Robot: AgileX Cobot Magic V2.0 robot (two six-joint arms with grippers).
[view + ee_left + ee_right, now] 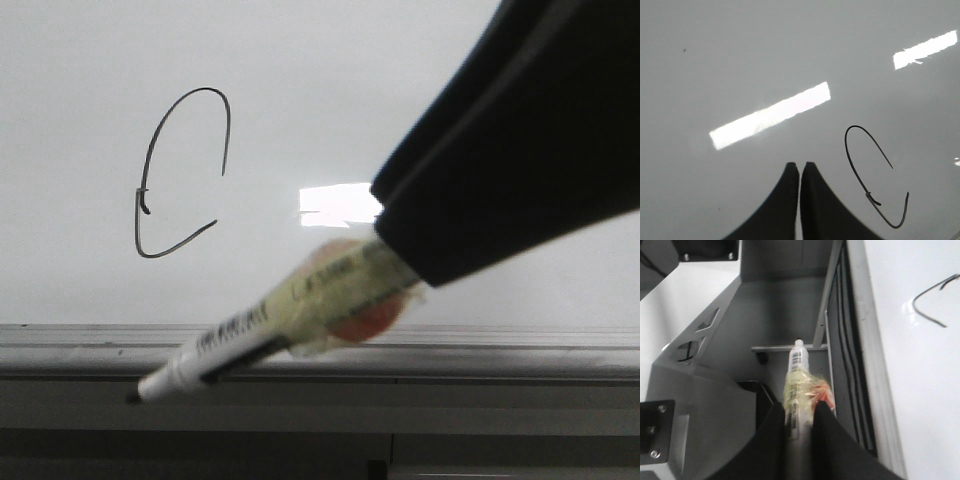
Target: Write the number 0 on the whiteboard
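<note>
Right gripper point(801, 415) is clamped on the marker point(262, 328), with the pen sticking out from between the two black fingers, and there's some clear wrap plus an orange bit bunched around the barrel right where it's gripped. In the front view the arm comes in from the upper right and blocks a big chunk of that side of the whiteboard point(90, 90). The marker points down and to the left, with its dark tip over the grey ledge point(520, 350) along the board's bottom edge, well below the drawing and off the writing surface.

Left gripper point(799, 172) has its fingers pressed together with only a hairline slit between them and nothing held. It hangs over bare board, with the drawn figure just off to one side.

As for the number 0 point(180, 175), it sits on the left part of the board, a thin dark oval that's open on its right side, so it honestly reads more like a C. A bright glare patch point(338, 203) shines just to its right, next to the arm.
</note>
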